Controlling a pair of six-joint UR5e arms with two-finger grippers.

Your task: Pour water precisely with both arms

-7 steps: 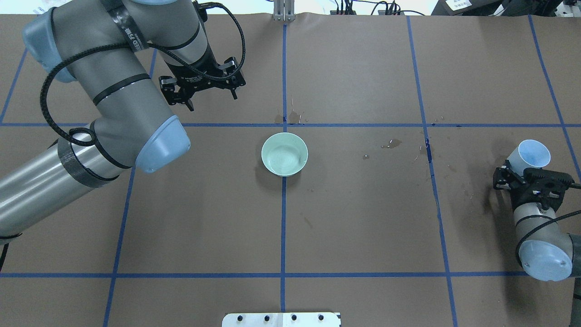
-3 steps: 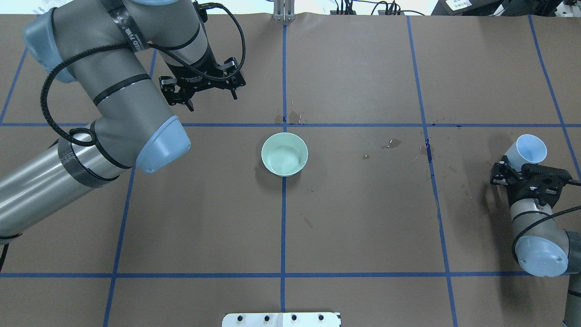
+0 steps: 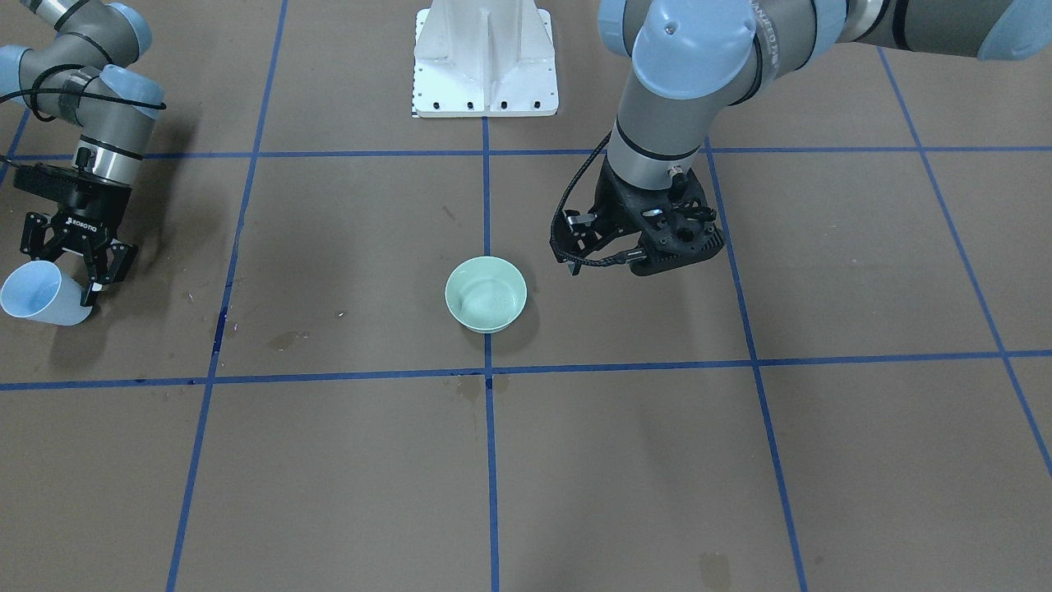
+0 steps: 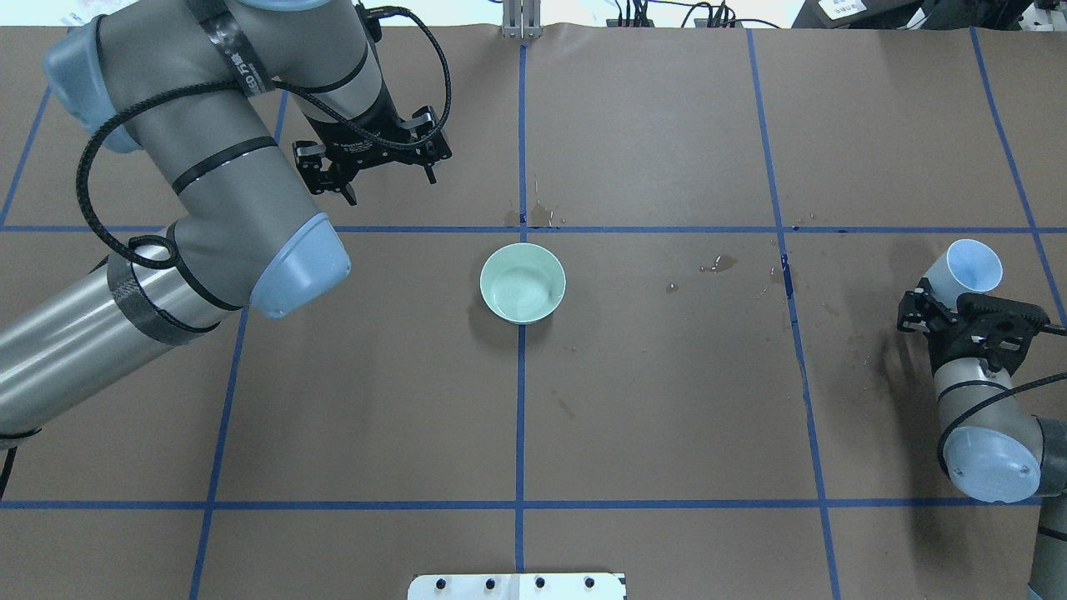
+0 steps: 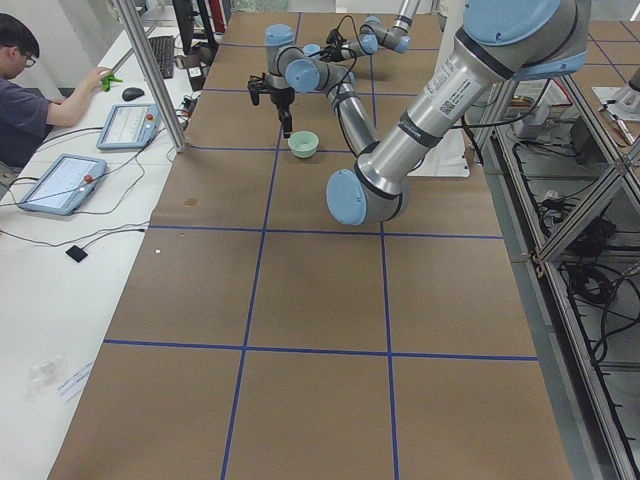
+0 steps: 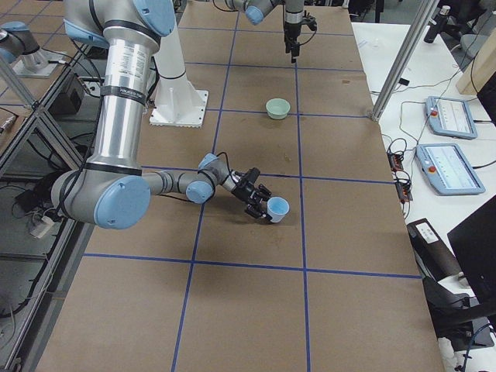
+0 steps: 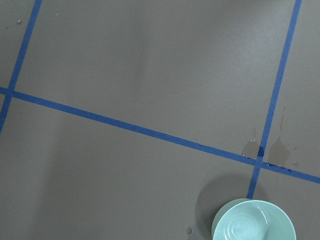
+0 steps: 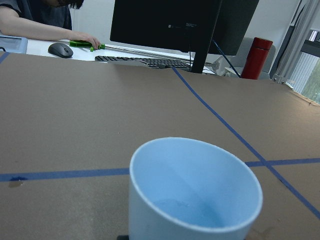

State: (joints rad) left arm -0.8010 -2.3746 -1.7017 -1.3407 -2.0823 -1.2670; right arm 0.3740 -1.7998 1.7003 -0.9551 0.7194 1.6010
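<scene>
My right gripper (image 4: 946, 302) is shut on a pale-blue cup (image 4: 972, 270) at the table's right side, low over the paper and tilted outward. In the right wrist view the cup (image 8: 195, 195) holds a little water (image 8: 182, 209) at its bottom. The cup also shows in the front view (image 3: 31, 294), next to the right gripper (image 3: 70, 284). A mint-green bowl (image 4: 523, 283) stands at the table's centre on a tape line. My left gripper (image 4: 390, 187) is open and empty, hanging above the table behind and left of the bowl. The bowl shows at the bottom right of the left wrist view (image 7: 255, 224).
Dark wet spots mark the brown paper behind the bowl (image 4: 533, 218) and between bowl and cup (image 4: 722, 264). The white pedestal (image 3: 485, 57) stands at the robot's side. Operators' desks with tablets (image 5: 65, 180) and a keyboard (image 8: 145, 61) line the far edge.
My right gripper has carried the cup a little farther from the robot and slightly inward. The left arm and the bowl have not moved.
</scene>
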